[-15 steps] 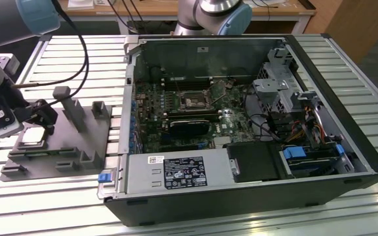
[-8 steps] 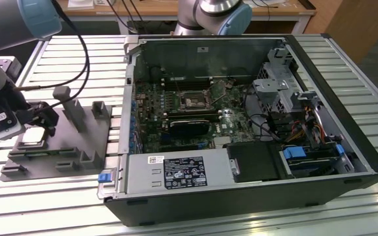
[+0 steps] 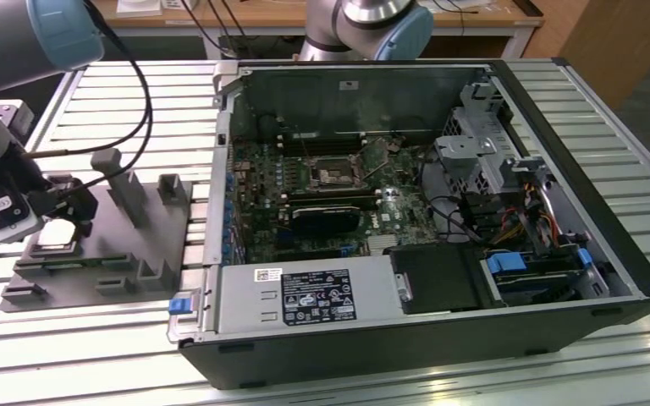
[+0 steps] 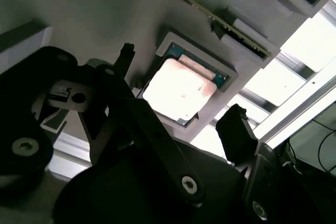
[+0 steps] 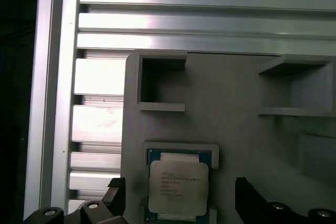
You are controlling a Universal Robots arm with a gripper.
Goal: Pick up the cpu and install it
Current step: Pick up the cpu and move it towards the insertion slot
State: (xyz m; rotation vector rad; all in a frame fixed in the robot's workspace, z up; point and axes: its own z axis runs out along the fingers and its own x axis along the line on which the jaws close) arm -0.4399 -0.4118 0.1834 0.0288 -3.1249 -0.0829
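In a shallow recess of the grey fixture block (image 3: 122,245), the cpu (image 5: 178,182) lies flat, flanked by the gripper (image 5: 180,190), its fingers (image 5: 247,192) spread and empty, seemingly lined up to pinch opposite edges.

The cpu (image 5: 177,184), seated in the grey fixture block (image 5: 236,93), loses one edge to the picture's border in the first wrist view; in the second wrist view my gripper (image 4: 179,80) covers that block's rim beside it.

Glare bleaches the cpu (image 4: 178,90) and aluminium slats (image 5: 100,74) — elsewhere dim, shadowy.
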